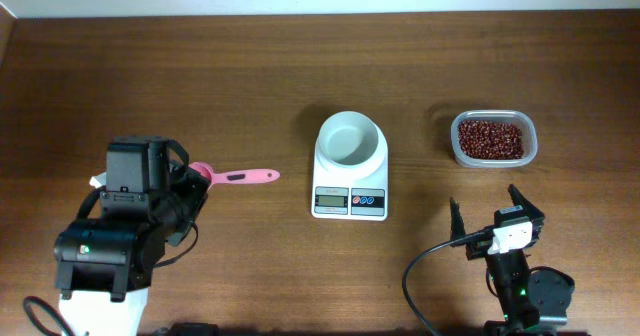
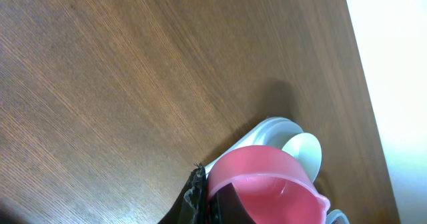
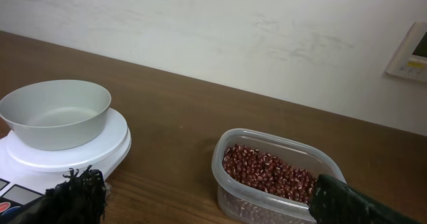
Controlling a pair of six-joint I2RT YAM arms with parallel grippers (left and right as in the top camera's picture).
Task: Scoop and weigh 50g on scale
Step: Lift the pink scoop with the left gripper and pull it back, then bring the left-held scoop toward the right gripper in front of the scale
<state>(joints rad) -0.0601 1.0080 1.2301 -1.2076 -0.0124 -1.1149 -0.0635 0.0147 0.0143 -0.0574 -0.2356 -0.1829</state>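
The scale (image 1: pixel 349 202) stands mid-table with its round white bowl (image 1: pixel 350 140) empty; the right wrist view shows the same bowl (image 3: pixel 57 113) at left. Dark red-brown beans (image 1: pixel 490 137) fill a clear tub (image 3: pixel 230 187), and the beans (image 3: pixel 267 171) lie just ahead of my right gripper (image 3: pixel 210 204). That right gripper (image 1: pixel 487 214) stands wide open near the front edge, holding nothing. My left gripper (image 1: pixel 192 181) is shut on the cup end of a pink measuring spoon (image 1: pixel 240 176). One finger (image 2: pixel 230 204) sits inside the pink cup (image 2: pixel 267 177), the other outside its wall.
White rounded plastic pieces (image 2: pixel 303 154) lie on the table just behind the pink cup. The table's far edge and a pale wall (image 3: pixel 233 31) run behind the scale and tub. Bare wood (image 1: pixel 250 76) lies between the arms and the scale.
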